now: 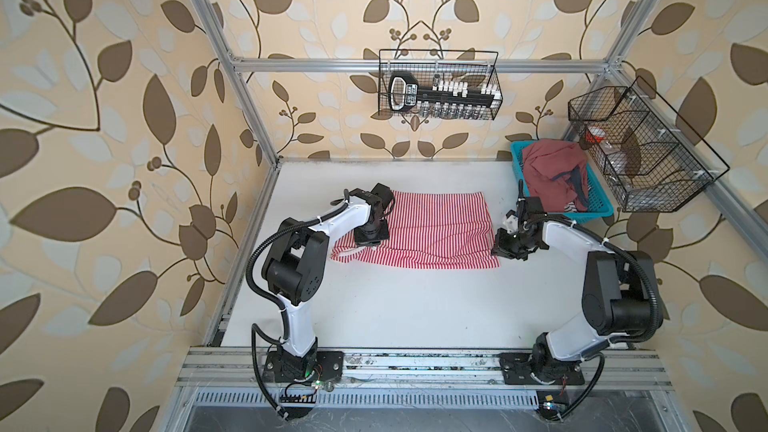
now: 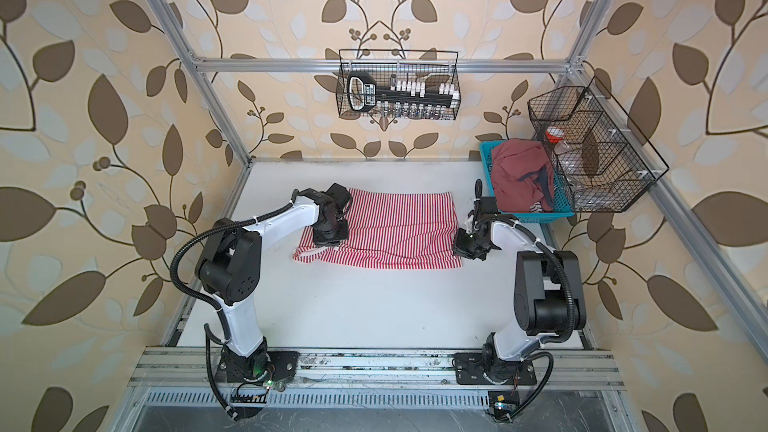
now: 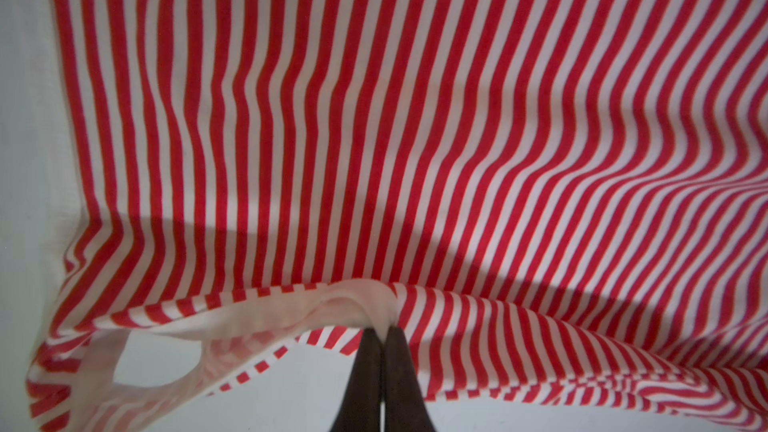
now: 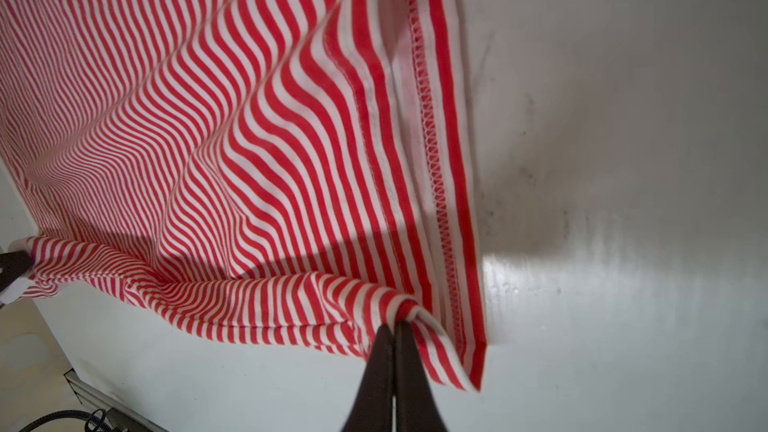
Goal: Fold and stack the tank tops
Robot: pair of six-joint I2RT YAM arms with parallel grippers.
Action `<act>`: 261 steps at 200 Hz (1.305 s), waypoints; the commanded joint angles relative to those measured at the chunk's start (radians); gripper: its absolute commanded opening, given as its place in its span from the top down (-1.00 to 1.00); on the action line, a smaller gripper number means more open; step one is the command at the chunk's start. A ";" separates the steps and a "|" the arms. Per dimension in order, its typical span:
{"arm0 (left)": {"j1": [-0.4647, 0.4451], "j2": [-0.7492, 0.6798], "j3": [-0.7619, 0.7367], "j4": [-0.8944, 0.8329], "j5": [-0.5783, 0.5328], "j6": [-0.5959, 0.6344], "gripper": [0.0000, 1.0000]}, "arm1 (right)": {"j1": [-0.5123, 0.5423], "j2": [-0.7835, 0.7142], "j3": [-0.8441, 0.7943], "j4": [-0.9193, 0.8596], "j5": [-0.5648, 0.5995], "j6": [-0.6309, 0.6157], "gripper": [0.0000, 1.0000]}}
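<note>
The red-and-white striped tank top [image 1: 428,228] [image 2: 395,230] lies spread on the white table, its near edge lifted and rolled over. My left gripper [image 1: 371,243] [image 3: 383,328] is shut on that edge at the strap end, pinching the pale neckline trim [image 3: 365,301]. My right gripper [image 1: 500,249] [image 4: 395,324] is shut on the same near edge by the hemmed corner [image 4: 461,326]. The dusty red tank top [image 1: 548,176] [image 2: 519,174] with navy trim sits crumpled in the blue basket [image 1: 598,209] [image 2: 488,168] at the back right.
A black wire basket [image 1: 440,85] with tools hangs on the back wall. Another wire rack [image 1: 648,147] hangs on the right wall above the blue basket. The white table [image 1: 415,309] stretches from the striped cloth to the arm bases at the front rail.
</note>
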 commanded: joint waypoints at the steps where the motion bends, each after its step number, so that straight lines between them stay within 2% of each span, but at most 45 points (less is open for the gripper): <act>1: 0.024 0.012 0.048 -0.028 0.017 0.012 1.00 | -0.009 0.041 0.038 -0.002 -0.034 -0.015 1.00; 103: 0.066 0.115 0.135 -0.038 0.050 0.011 0.96 | -0.063 0.136 0.094 0.012 -0.074 0.006 1.00; 124: 0.071 0.131 0.149 -0.039 0.059 0.010 0.83 | -0.063 0.161 0.111 0.013 -0.090 0.006 0.75; 177: 0.091 0.133 0.206 -0.039 0.068 -0.015 0.33 | -0.076 0.138 0.133 0.022 -0.099 0.024 0.60; 234: 0.096 0.119 0.361 -0.109 -0.003 -0.033 0.09 | -0.103 -0.002 0.135 0.023 -0.107 0.051 0.42; 261: 0.091 0.039 0.289 -0.085 -0.035 -0.064 0.08 | -0.091 -0.115 0.054 0.053 -0.151 0.053 0.42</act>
